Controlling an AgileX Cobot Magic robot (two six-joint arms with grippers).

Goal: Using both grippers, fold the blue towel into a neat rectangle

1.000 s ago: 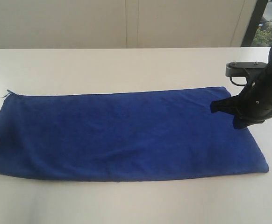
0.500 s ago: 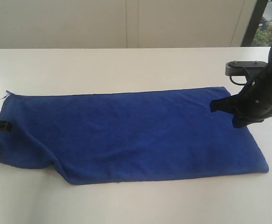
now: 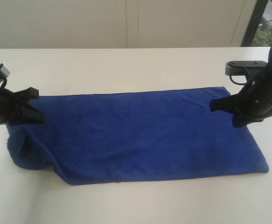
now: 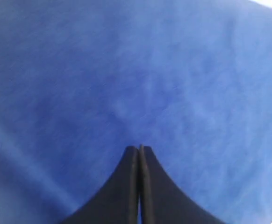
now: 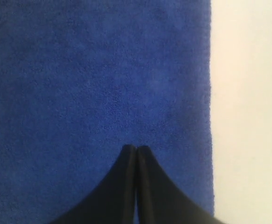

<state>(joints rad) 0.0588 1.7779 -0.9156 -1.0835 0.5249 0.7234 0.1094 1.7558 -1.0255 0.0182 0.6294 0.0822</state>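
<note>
left wrist view looks down the black left gripper (image 4: 139, 149), whose 2 jaws are pressed flat together with no gap at the tips. the deep royal-blue microfibre towel (image 4: 126, 70) fills most of the view past them. in the exterior view this gripper sits at the towel's left end, raised above it, and the cloth there climbs up to its tips, so it has that end pinched. below the lifted end the towel bulges into a rounded hump, and its near left corner sits inward, leaving a slanted edge.

right wrist view shows the black right gripper (image 5: 136, 148) with its 2 jaws also closed against each other, tips over the towel and close to 1 of its straight hems. whether any cloth is caught between them cannot be told. just past that hem lies the bare white table top (image 5: 248, 116). in the exterior view the right gripper is at the towel's far right corner, and the towel around it lies flat and smooth.

the towel stretches lengthwise from one gripper to the other as 1 long band on the table, flat over its middle and right part, with straight far and near edges there. a grey metal bracket (image 3: 241, 65) sticks out from the right arm beyond the towel's far right corner. behind the towel, past the table's far edge, stand pale wall panels (image 3: 126, 23) and a dark window frame (image 3: 254, 23).
</note>
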